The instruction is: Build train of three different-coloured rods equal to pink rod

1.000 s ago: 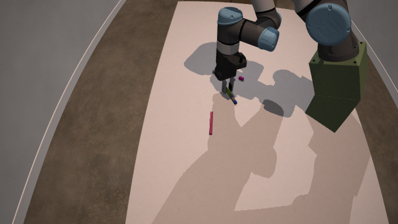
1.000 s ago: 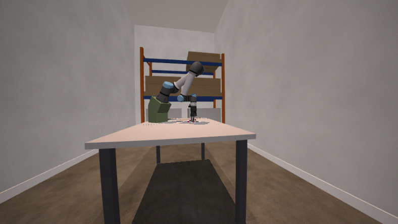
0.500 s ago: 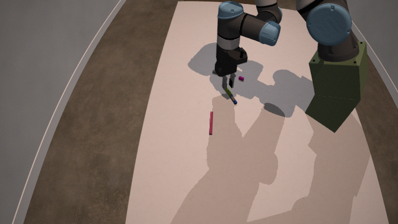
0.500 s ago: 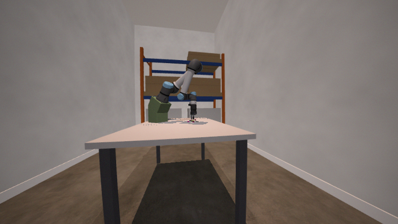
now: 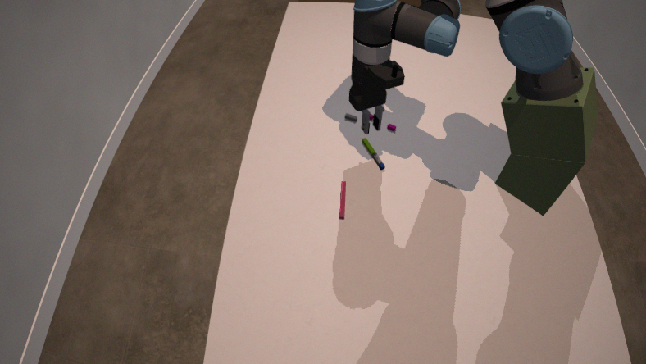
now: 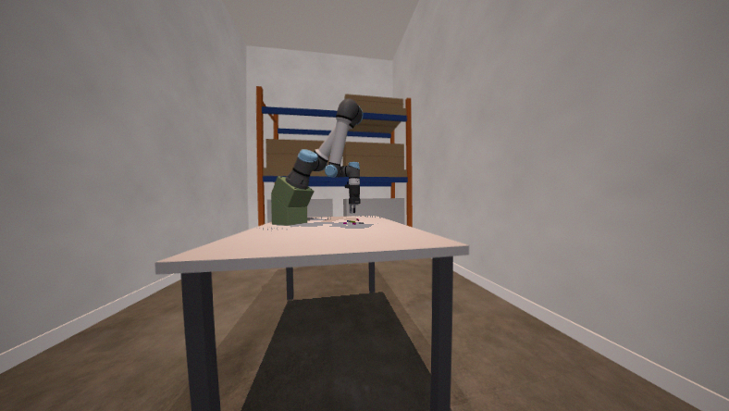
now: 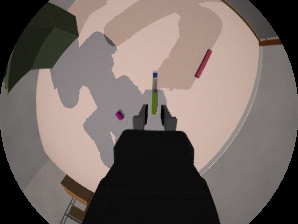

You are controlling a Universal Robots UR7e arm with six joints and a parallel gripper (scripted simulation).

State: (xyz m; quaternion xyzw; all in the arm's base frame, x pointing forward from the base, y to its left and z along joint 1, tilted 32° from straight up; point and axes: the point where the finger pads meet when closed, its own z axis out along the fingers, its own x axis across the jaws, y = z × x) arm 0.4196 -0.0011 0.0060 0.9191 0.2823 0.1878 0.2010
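Observation:
A lime rod (image 5: pixel 368 146) (image 7: pixel 154 100), a short grey rod (image 5: pixel 375 158) and a blue rod (image 5: pixel 381 166) (image 7: pixel 154 75) lie end to end in one slanted line on the table. The pink rod (image 5: pixel 342 199) (image 7: pixel 204 63) lies apart, nearer the front. My gripper (image 5: pixel 371 125) (image 6: pixel 352 206) (image 7: pixel 154 110) is open and empty. It hangs above the table just behind the lime rod's far end. A second grey rod (image 5: pixel 350 117) lies to its left. A magenta rod (image 5: pixel 391 128) (image 7: pixel 120 115) lies to its right. Another magenta piece (image 5: pixel 371 116) shows between the fingers, on the table behind them.
The arm's green base block (image 5: pixel 547 135) (image 6: pixel 290 204) stands at the right of the table (image 5: pixel 279 270) (image 6: pixel 305 250). A shelf rack with cardboard boxes (image 6: pixel 377 153) stands behind the table.

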